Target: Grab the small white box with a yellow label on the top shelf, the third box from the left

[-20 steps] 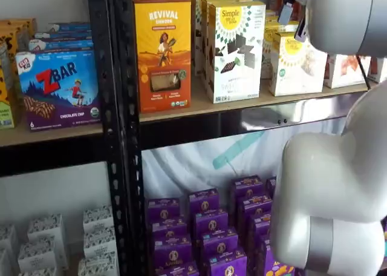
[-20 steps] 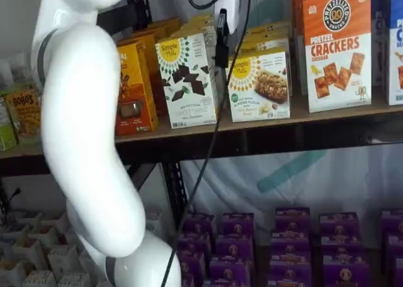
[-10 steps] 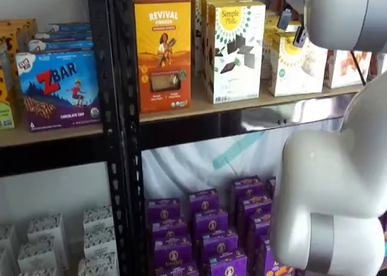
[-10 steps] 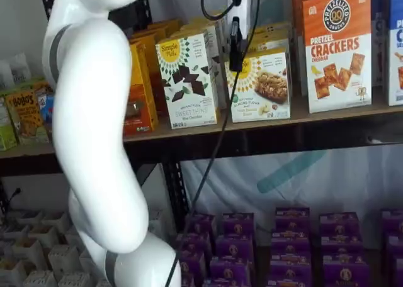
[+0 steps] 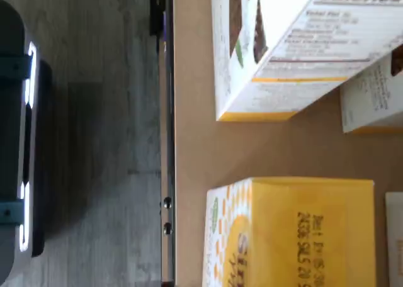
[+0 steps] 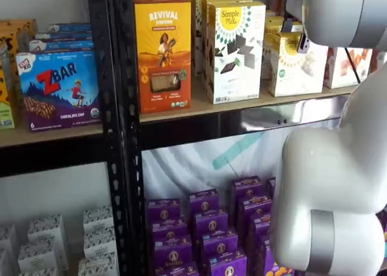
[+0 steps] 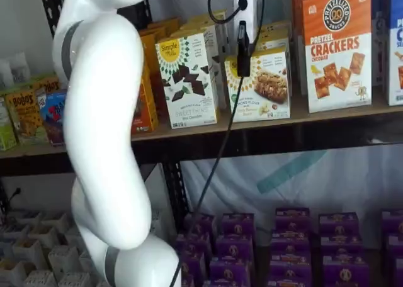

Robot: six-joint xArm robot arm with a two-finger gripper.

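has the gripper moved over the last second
Yes. The gripper has shifted right, from beside the small white box's left edge to over its front.

Top shelf (image 7: 327, 120) front row, counted in a shelf view: one orange Revival box (image 6: 162, 53), one tall Simple Mills box (image 7: 187, 79), one small white box (image 7: 261, 84), one Pretzel Crackers box (image 7: 337, 48). Purple boxes (image 7: 289, 246) below: total cannot be determined

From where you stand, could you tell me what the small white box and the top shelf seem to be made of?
The small white box looks like thin printed paperboard with a faint sheen: sharp folded edges, printed graphics. The top shelf looks like a matte tan wooden or fibreboard panel; its front edge is apparently polished metal, since it mirrors the light.
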